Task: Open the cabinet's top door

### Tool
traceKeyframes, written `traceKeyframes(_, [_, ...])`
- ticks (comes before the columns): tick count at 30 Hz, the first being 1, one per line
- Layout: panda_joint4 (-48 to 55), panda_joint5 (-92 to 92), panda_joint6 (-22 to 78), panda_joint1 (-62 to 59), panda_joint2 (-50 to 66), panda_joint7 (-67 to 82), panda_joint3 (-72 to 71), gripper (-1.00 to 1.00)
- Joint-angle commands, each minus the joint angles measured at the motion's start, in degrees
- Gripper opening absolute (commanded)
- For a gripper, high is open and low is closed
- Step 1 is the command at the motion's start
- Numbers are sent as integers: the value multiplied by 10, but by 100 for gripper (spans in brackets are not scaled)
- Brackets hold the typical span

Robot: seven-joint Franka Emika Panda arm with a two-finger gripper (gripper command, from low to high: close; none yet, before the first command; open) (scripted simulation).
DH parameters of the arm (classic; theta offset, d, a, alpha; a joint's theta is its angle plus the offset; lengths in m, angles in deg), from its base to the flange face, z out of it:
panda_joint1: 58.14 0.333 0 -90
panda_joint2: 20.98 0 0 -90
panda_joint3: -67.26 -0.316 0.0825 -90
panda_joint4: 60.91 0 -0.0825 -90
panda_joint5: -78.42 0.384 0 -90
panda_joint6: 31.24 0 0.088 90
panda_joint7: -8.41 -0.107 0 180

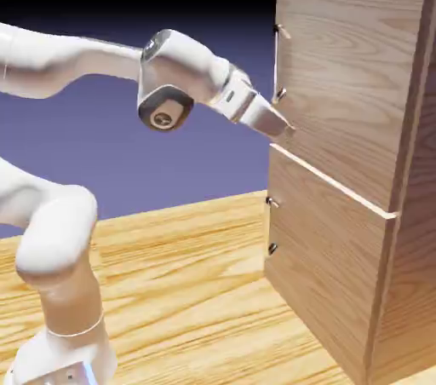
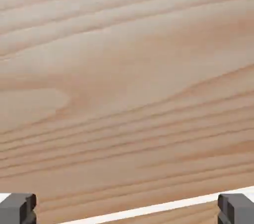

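pincer spread wide, empty | thin vertical silver bar handle lies above it | large upper wood-grain door shut

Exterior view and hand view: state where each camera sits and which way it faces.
Exterior view: fixed beside the robot, facing the cabinet; shows the white arm and gripper reaching right at the top door.
Hand view: on the hand, looking along the jaws at close wood grain; two grey fingertips show wide apart at the bottom.
Shared: the top door's wood, the pale gap below it.
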Motion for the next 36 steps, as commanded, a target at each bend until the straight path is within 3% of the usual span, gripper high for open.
traceKeyframes(1, [2,25,6,-13,-12,12,-11,0])
traceKeyframes(30, [67,746,192,-375,-355,357,-318,0])
traceKeyframes(36, [134,811,203,-459,-320,386,-356,0])
